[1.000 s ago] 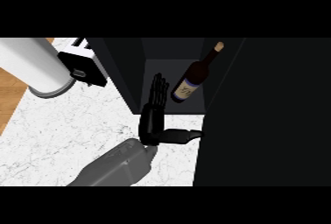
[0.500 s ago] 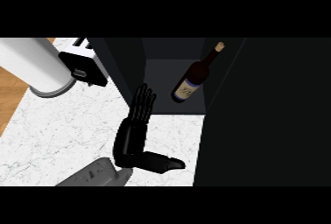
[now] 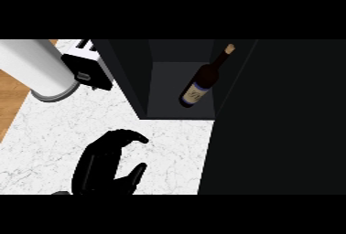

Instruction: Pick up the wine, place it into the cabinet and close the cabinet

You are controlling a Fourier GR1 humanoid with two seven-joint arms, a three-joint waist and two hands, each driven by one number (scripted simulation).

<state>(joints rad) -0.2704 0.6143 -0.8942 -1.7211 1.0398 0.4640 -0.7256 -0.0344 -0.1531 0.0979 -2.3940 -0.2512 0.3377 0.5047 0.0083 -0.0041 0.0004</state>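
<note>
Black left hand (image 3: 101,170) over counter (image 3: 54,132), fingers (image 3: 126,135) curled, seemingly empty

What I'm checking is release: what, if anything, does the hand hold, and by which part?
Nothing. The left hand is curled empty; the wine bottle is inside the cabinet.
</note>
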